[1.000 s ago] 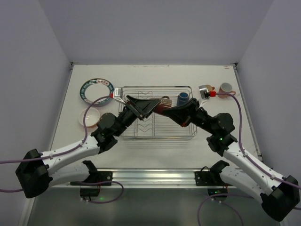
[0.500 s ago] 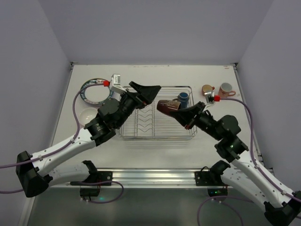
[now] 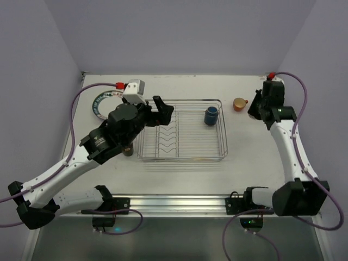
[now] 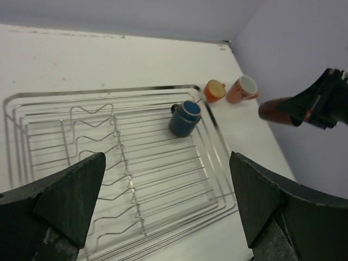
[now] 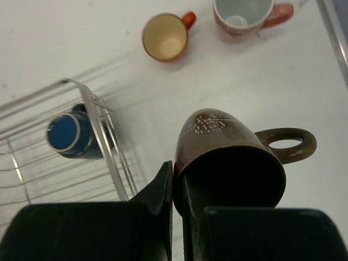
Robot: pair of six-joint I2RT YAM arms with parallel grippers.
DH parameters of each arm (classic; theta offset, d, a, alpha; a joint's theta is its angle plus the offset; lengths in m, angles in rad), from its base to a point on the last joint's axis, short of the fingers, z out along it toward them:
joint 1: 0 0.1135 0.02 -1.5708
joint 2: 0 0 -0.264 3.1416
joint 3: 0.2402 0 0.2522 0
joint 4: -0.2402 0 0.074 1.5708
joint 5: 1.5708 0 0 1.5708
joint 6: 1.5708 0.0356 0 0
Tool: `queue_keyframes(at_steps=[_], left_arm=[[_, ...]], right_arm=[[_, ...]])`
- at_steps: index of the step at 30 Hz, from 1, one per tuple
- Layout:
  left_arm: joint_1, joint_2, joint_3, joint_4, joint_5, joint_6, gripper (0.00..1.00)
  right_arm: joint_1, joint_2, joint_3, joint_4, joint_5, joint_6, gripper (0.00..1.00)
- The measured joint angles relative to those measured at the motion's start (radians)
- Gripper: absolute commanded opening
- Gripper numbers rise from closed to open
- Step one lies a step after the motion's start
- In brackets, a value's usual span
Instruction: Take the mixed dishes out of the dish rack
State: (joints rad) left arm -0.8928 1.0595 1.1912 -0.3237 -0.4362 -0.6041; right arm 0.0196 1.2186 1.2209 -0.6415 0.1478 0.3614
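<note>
The silver wire dish rack (image 3: 182,147) sits mid-table and holds one blue mug (image 3: 211,115), upside down near its far right corner. My left gripper (image 3: 165,110) hovers open and empty above the rack's left part; in the left wrist view its jaws (image 4: 166,209) stand wide apart over the rack (image 4: 109,163). My right gripper (image 5: 178,187) is shut on the rim of a maroon mug (image 5: 228,157), held above the table right of the rack. An orange mug (image 5: 166,36) and a pink mug (image 5: 239,16) stand beyond it.
A dark-rimmed white plate (image 3: 102,103) lies at the far left, partly under my left arm. A small dark mug (image 3: 128,150) stands left of the rack's near corner. The table's right edge (image 5: 334,32) is close to the pink mug.
My right gripper has carried the maroon mug out of the rack to the far right of the table. My left gripper has drawn back to the left, empty.
</note>
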Motion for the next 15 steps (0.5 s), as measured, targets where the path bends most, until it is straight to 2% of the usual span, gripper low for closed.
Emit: queue_keyframes(at_steps=[4,8,15], left_arm=[[0.0,-0.005,0.046,-0.177,-0.006,0.071,1.0],[0.0,-0.049,-0.014,-0.301,-0.044,0.113,1.0],[0.0,-0.143,-0.161,-0.341,-0.088,0.154,1.0]], right_arm=[[-0.073,0.206,0.079,-0.071,-0.008,-0.024,0.0],[-0.139,0.369,0.117,-0.076,-0.009,-0.026,0.0],[-0.17,0.518,0.159,-0.079,0.018,-0.022,0.0]])
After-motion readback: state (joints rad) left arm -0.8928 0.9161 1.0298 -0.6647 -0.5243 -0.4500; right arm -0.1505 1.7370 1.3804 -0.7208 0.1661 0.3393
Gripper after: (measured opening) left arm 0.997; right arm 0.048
